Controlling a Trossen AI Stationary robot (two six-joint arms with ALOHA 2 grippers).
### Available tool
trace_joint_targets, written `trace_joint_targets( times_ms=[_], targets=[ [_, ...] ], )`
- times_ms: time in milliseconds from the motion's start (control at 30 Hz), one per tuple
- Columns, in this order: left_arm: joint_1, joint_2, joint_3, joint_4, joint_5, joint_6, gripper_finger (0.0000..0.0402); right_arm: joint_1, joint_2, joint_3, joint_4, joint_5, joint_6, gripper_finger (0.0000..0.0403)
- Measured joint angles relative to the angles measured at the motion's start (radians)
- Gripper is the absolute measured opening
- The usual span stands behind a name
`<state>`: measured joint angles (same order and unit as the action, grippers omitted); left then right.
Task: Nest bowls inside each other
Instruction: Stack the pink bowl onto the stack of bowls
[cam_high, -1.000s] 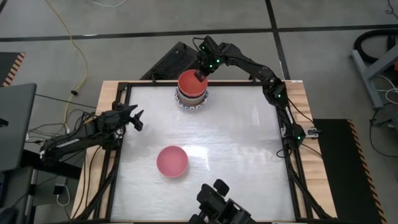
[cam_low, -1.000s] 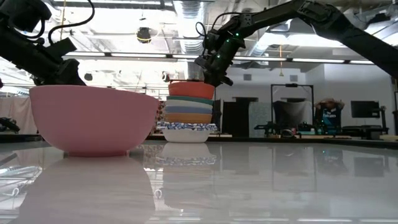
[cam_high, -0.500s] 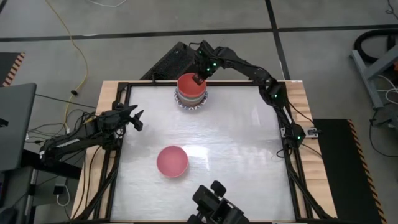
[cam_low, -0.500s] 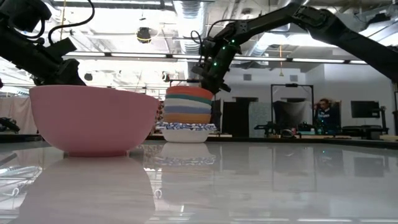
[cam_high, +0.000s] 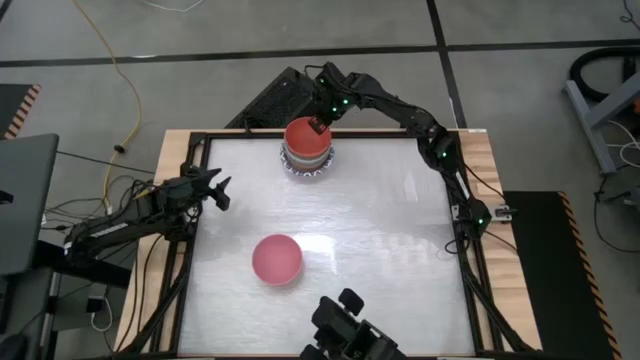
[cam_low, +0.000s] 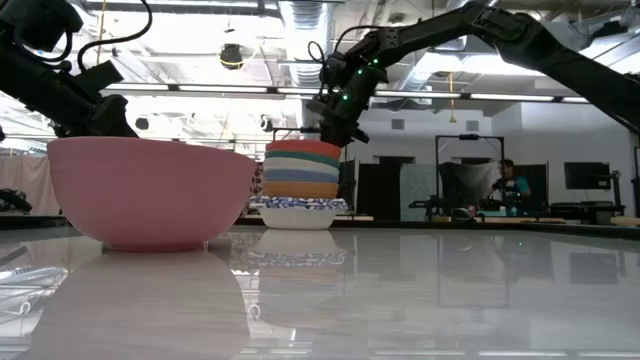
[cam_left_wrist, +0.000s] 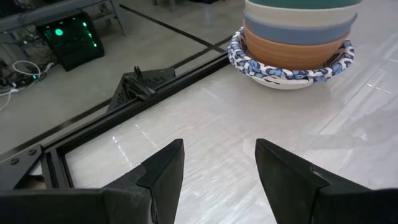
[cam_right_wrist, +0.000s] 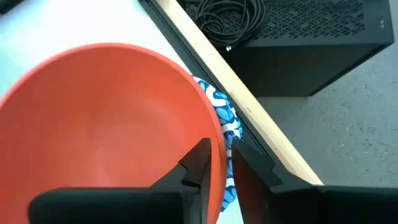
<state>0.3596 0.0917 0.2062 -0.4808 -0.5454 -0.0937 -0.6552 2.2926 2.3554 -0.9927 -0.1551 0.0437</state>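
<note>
A stack of nested bowls stands at the table's far edge, its bottom bowl white with a blue-patterned rim. The red bowl sits on top of the stack. My right gripper is open at that bowl's far rim, one finger inside and one outside. A pink bowl rests upright on its base nearer the table's front, alone. My left gripper waits open at the table's left edge, with nothing between its fingers. My right gripper stands astride the red bowl's far rim, one finger inside the bowl and one outside, slanting down from the far side. Whether the fingers touch the rim I cannot tell. The bowl sits nested in the stack, upright.
A black box with coiled cable lies just beyond the table's far edge. The black frame runs round the table. A dark device sits at the near edge. A person stands far back in the room.
The red bowl has come down slightly and now sits nested in the top of the stack. My right gripper has sunk slightly with it, staying at the far rim.
</note>
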Motion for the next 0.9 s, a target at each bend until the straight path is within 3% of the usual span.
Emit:
trace_joint_targets(
  times_ms=[400,633,900],
  targets=[
    [0.0,0.0,0.0,0.0,0.0,0.0,0.019,0.014,-0.026,-0.001,0.01,0.007,0.025,0.0166],
    [0.0,0.0,0.0,0.0,0.0,0.002,0.019,0.037,-0.089,0.0,0.03,0.033,0.032,0.0165],
    [0.0,0.0,0.0,0.0,0.0,0.001,0.019,0.178,-0.115,-0.001,0.051,-0.088,-0.026,0.0162]
  ],
)
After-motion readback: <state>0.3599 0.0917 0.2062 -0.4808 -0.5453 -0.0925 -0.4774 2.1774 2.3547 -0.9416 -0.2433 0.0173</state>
